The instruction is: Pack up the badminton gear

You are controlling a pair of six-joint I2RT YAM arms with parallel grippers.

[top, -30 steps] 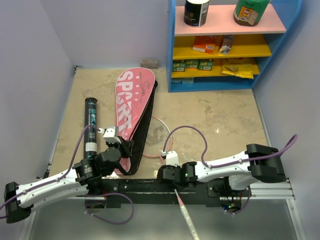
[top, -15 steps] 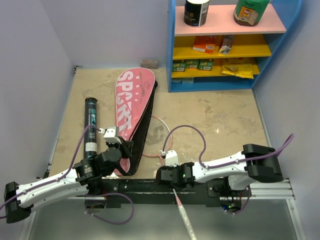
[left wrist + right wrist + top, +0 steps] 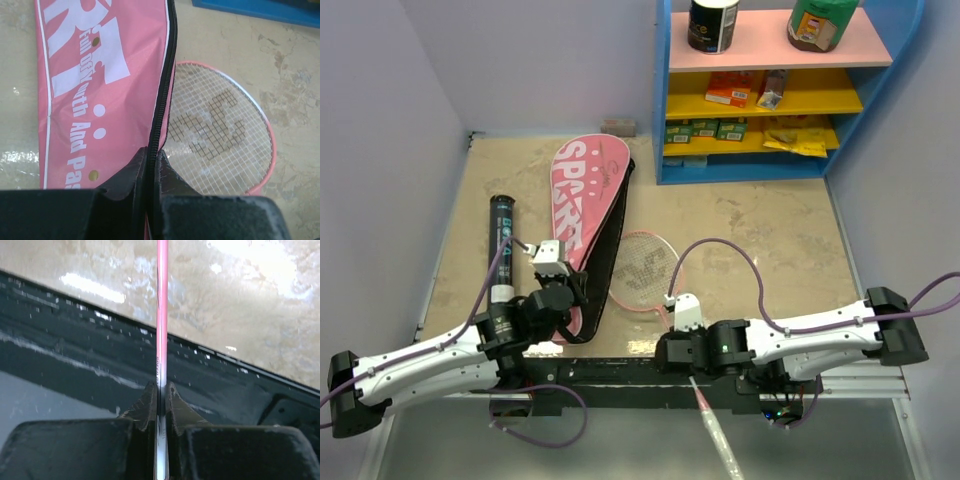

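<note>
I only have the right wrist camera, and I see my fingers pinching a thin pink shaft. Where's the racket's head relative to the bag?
Observer: The racket has its head flat on the table, right of the bag. Most of the head is outside, and its left rim is hidden behind the zipper edge.
Operator: What's the left arm doing?
Observer: The left gripper is shut on the bag's zipper edge, near its lower end.
Operator: And the shuttle tube?
Observer: The black tube lies left of the bag, outside it.
</note>
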